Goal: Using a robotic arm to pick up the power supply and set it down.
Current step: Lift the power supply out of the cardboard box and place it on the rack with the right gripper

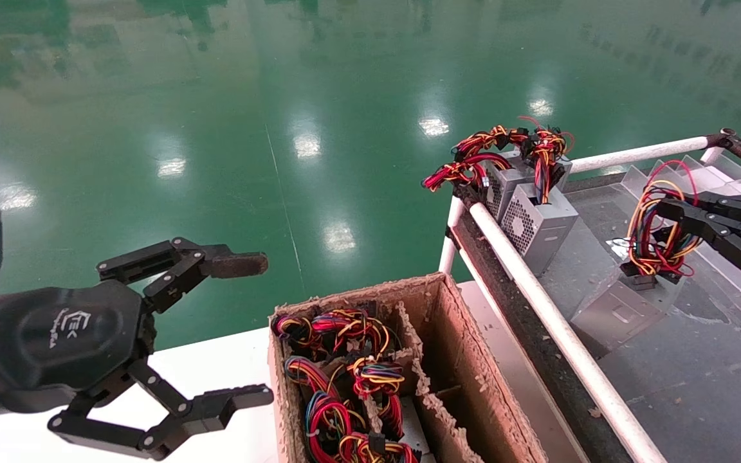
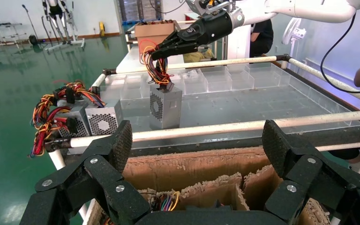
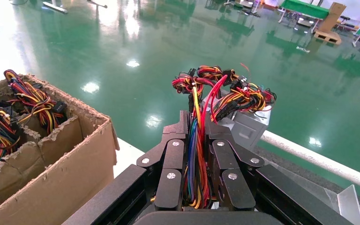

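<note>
The power supply (image 1: pixel 615 315) is a small grey metal box showing a plain side with a stamped recess. It stands low on the clear tray floor (image 1: pixel 698 379), and I cannot tell whether it rests there. Its red, yellow and orange wires (image 1: pixel 657 238) rise into my right gripper (image 1: pixel 663 209), which is shut on the bundle. In the right wrist view the wires (image 3: pixel 194 154) run between the closed fingers (image 3: pixel 171 154). The left wrist view shows the power supply (image 2: pixel 165 107) hanging under that gripper (image 2: pixel 157 52). My left gripper (image 1: pixel 251 329) hovers open and empty beside the cardboard box.
Two grey boxes with honeycomb grilles (image 1: pixel 534 222) (image 1: pixel 505 183) lean at the tray's far left corner. A white pipe rail (image 1: pixel 538 296) edges the tray. A worn cardboard box (image 1: pixel 448 334) with dividers holds several wired units. Clear partitions (image 1: pixel 718 173) line the far side.
</note>
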### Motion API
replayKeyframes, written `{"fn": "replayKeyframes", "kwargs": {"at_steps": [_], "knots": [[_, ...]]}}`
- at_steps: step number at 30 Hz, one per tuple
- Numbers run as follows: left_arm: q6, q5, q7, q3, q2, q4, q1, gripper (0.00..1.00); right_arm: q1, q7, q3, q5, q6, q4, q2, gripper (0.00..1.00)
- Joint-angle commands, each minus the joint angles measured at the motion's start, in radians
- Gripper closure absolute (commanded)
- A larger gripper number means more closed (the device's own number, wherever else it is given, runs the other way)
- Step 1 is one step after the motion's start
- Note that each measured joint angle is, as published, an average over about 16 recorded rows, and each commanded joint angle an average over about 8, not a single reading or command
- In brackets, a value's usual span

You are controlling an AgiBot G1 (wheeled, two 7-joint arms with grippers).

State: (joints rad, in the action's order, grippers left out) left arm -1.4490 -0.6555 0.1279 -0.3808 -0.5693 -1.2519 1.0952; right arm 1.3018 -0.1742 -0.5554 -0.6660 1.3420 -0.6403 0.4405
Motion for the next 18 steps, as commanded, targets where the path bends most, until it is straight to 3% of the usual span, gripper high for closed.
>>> {"fn": "replayKeyframes", "kwargs": {"at_steps": [1, 9, 18], "knots": [[0.000, 0.000, 0.000, 0.000, 0.000, 0.000, 0.000, 0.00, 0.002, 0.000, -0.001, -0.002, 0.002, 0.001, 0.001, 1.00], [0.000, 0.000, 0.000, 0.000, 0.000, 0.000, 0.000, 0.00, -0.005, -0.008, 0.001, 0.001, -0.010, -0.004, 0.005, 1.00], [0.000, 0.000, 0.000, 0.000, 0.000, 0.000, 0.000, 0.00, 0.041, -0.029, -0.019, -0.056, -0.075, 0.055, 0.068, 1.00]]}}
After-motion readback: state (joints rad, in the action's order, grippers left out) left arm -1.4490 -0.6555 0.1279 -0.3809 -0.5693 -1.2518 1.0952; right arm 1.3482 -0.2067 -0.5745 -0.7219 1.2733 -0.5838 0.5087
